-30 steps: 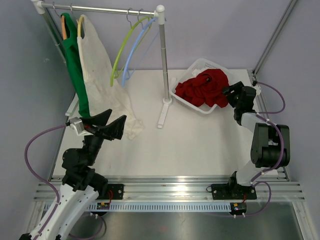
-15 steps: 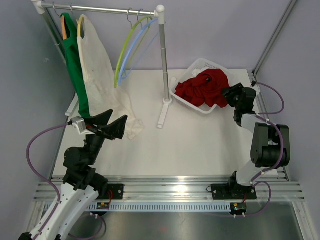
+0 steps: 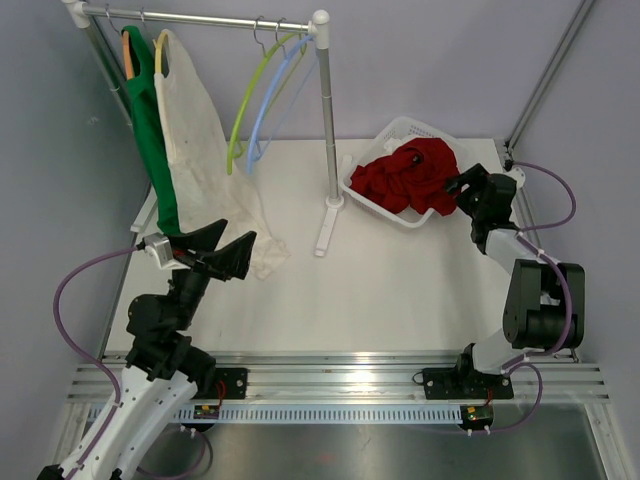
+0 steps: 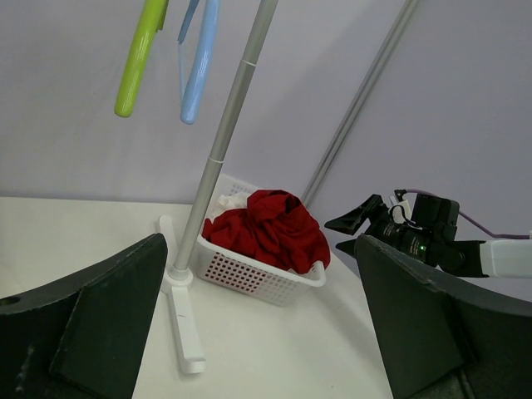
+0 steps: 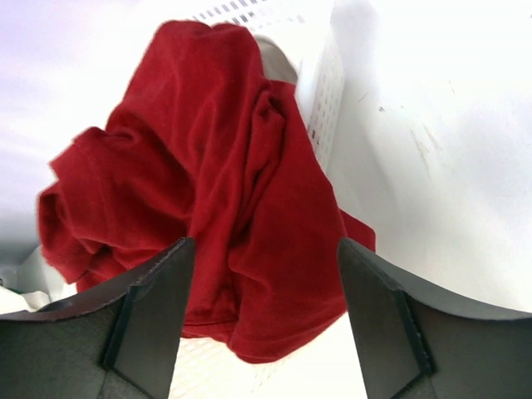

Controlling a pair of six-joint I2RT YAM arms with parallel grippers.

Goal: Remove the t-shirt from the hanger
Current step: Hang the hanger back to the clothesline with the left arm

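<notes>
On the rack rail (image 3: 200, 18) at the back left hang a green t-shirt (image 3: 152, 140) and a white t-shirt (image 3: 200, 140), each on its hanger. Beside them hang a bare green hanger (image 3: 250, 95) and a bare blue hanger (image 3: 268, 100). A red t-shirt (image 3: 405, 178) lies bunched in the white basket (image 3: 372, 205). My left gripper (image 3: 218, 250) is open and empty in front of the white t-shirt's lower part. My right gripper (image 3: 452, 190) is open at the basket's right side, its fingers either side of the red cloth (image 5: 216, 191) without pinching it.
The rack's upright post (image 3: 327, 110) and its white foot (image 3: 326, 225) stand between the hanging shirts and the basket. From the left wrist I see the post (image 4: 220, 150), the basket (image 4: 249, 274) and the right gripper (image 4: 349, 233) beyond it. Frame rails run along the table's near edge.
The right arm's forearm has shifted outward a little and its jaws stand apart at the red t-shirt. The two bare hangers swing slightly. The left arm has not moved.
</notes>
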